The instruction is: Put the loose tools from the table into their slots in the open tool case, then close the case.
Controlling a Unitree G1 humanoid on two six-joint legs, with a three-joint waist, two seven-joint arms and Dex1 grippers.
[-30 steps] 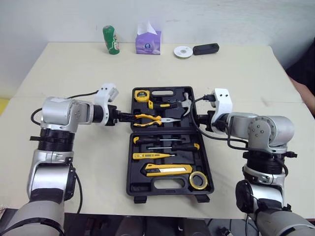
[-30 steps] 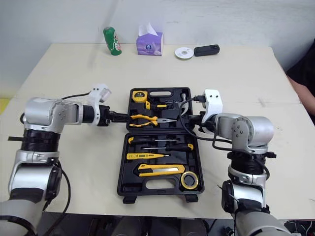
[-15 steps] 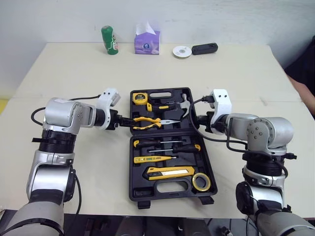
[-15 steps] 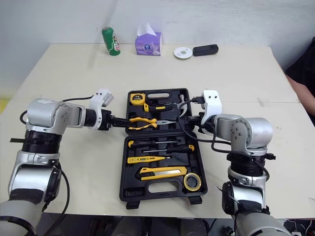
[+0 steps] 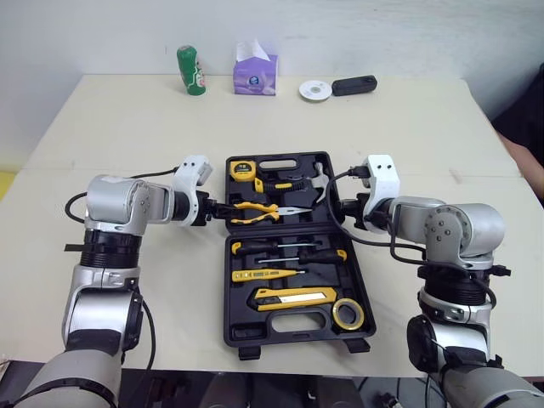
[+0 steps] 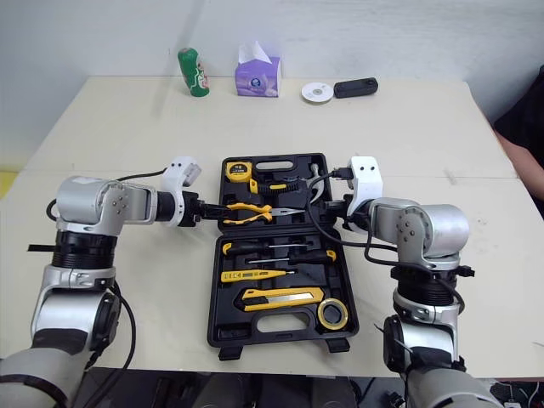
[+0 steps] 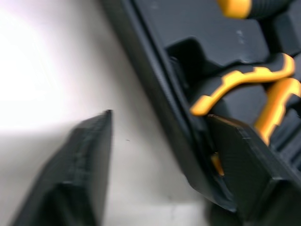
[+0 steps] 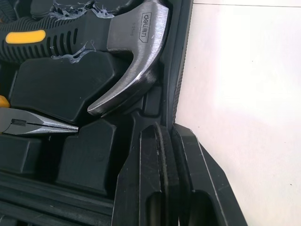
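Tool case point(image 5: 291, 323) wall sits between spread left fingers point(image 7: 80, 174) — right fingers point(image 8: 197, 188) pinch opposite rim.

The beige table point(image 5: 127, 119) bears the open tool case point(image 5: 227, 289), a green can point(image 5: 191, 69), tissue box point(image 5: 256, 75), white disc point(image 5: 315, 89) and black device point(image 5: 354, 84).

Setting: indoor test room or lab, probably, not a home. Evidence: a plain beige table point(image 5: 408, 127) stands against a bare white wall point(image 5: 408, 34). An open tool case point(image 5: 289, 246) is laid out at its centre. A green can point(image 5: 192, 69), tissue box point(image 5: 256, 73), white disc point(image 5: 315, 89) and black handset-like device point(image 5: 354, 85) line the far edge. A person point(image 5: 529, 119) is at the right edge.
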